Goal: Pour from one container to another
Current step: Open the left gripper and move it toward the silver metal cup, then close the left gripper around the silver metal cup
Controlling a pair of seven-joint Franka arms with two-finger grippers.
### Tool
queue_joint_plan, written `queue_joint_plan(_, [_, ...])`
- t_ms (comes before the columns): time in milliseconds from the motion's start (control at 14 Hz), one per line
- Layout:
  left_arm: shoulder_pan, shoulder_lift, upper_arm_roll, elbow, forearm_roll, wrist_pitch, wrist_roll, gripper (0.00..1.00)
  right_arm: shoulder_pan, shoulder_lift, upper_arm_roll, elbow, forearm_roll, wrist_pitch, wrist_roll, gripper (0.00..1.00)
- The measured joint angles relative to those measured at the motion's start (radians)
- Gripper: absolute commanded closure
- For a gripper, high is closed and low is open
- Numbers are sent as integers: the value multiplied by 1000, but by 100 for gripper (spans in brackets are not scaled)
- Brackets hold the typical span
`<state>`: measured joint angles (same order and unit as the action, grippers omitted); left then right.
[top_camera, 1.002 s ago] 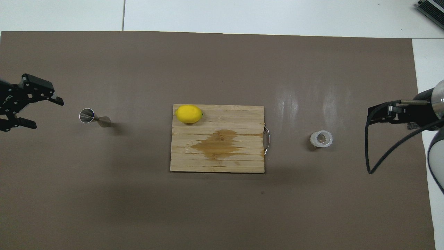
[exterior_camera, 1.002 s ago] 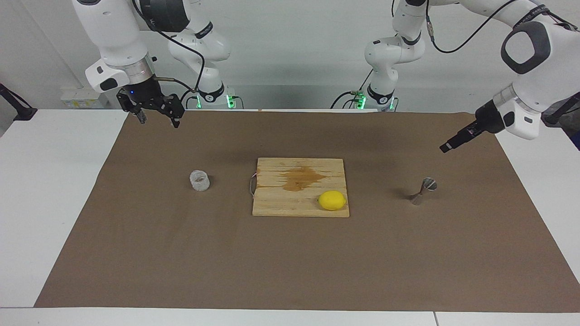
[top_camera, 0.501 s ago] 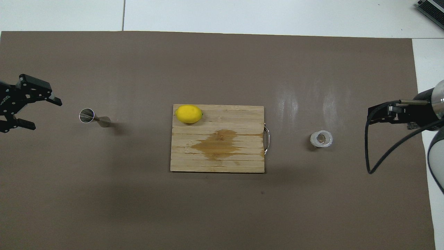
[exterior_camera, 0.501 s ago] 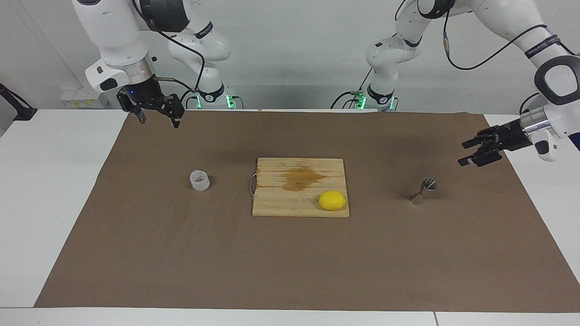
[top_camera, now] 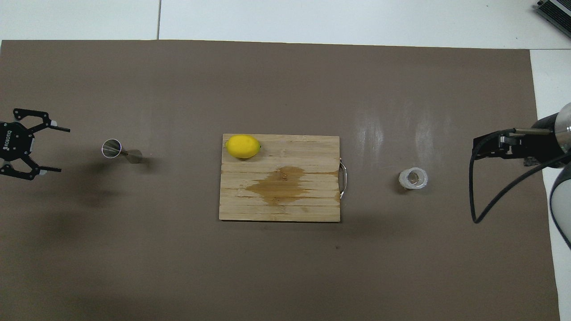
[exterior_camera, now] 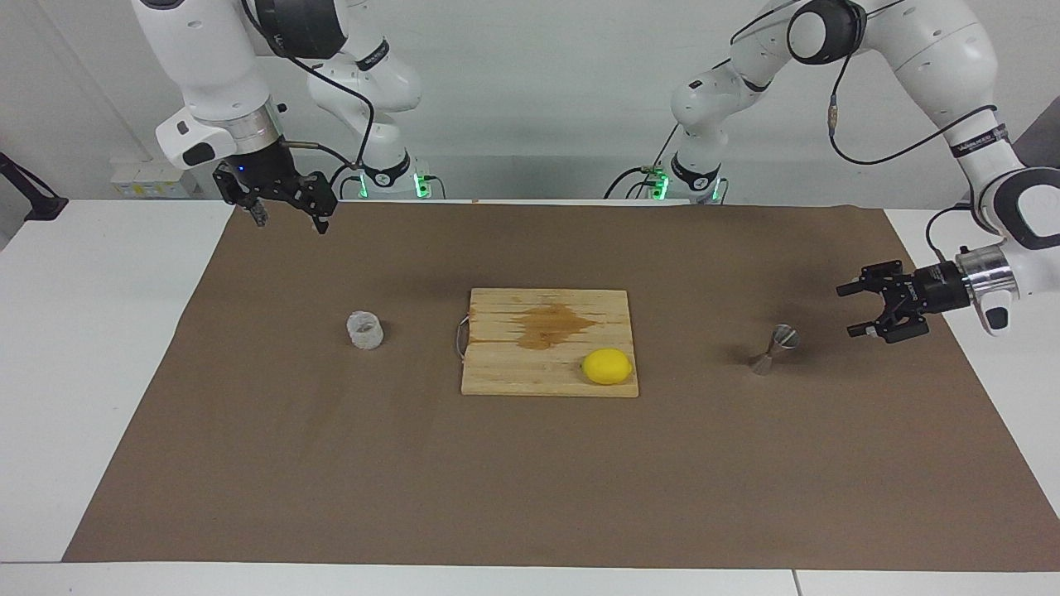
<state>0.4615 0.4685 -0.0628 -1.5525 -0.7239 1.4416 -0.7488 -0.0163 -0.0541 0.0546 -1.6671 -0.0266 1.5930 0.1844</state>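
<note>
Jigger is standing upright at right of centre in the facing view, long axis vertical, open cone up. Left gripper is hovering level beside it, fingers spread wide and pointing at it, holding nothing, not touching. Textured cup is sitting upright at left of centre, mouth up. Right gripper is waiting at upper left, fingers wide, empty. Lemon is lying on the cutting board, mid-frame.

White lettering that reads "ROBOTIQ" runs along the black body of the left gripper in the overhead view. A band of small print on the left arm's forearm is too small to read.
</note>
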Motion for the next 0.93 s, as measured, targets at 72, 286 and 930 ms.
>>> queue_joint_plan(72, [1,19,-2,-1,-22,-1,-9,0,0,0,0,0,0,0,0,0])
queue_joint_plan(286, [19,58,-1,-19,-100,-2,-29,0,0,0,0,0,0,0,0,0])
queue_joint_plan(930, [45,139,-11,-136,-302,-4,-29,0,0,0,0,0,0,0,0,0])
